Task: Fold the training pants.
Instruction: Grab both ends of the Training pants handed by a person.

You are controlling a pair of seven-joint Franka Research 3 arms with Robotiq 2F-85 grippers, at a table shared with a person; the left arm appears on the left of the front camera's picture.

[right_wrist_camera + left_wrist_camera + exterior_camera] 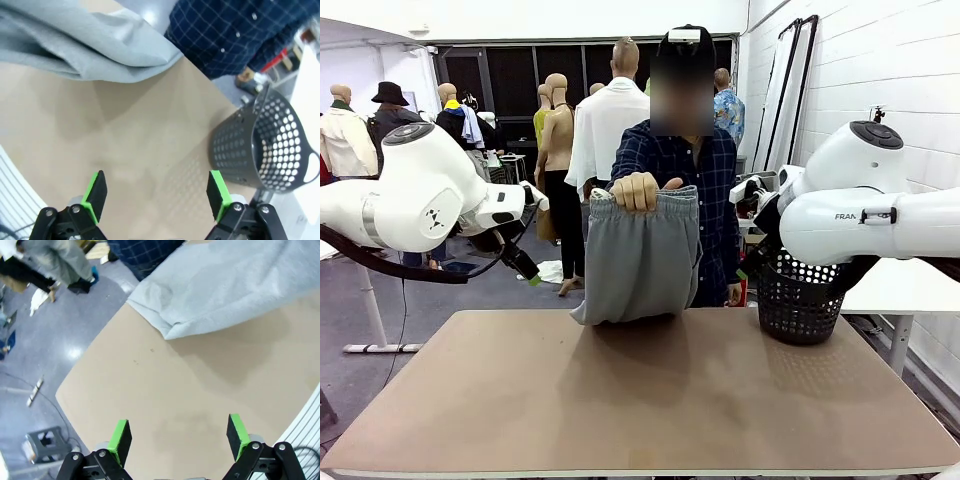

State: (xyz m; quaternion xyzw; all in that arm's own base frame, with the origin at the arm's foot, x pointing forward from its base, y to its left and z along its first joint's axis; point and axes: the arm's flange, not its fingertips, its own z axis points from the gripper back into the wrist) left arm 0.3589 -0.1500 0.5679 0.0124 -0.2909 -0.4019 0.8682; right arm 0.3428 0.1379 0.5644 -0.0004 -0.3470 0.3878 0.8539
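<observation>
Currently: the training pants [638, 260] hang above the far side of the table [650, 400]. The person's hand [636, 190] grips the gathered waistband, and the lower cloth rests bunched on the table's far part.

Hidden or unclear:
- The legs cannot be made out separately; the cloth hangs doubled, with its ends tucked out of sight.
- The drawstring is not discernible.
- In the front view the right arm's body covers most of its own tool, so the jaw state cannot be read there.
- The top of the pants is cut off in both wrist views.

View differences:
- The left wrist view shows the left gripper [179, 437] above bare table surface near the table's edge. Its jaws are spread wide with nothing between the green pads [120, 439], and the grey hem lies on the table well ahead of them.
- The right wrist view shows the right gripper [157, 197] likewise spread wide and holding nothing, over bare table. The black perforated basket [265, 145] stands on the table ahead to one side.
- The front view alone shows the grip on the waistband. It places the basket at the table's far right corner, apart from the pants.

Counts: one pair of pants, one basket, two grippers. Two hands of the person; the other hand [733, 294] is low beside the body, beyond the table's far edge.
</observation>
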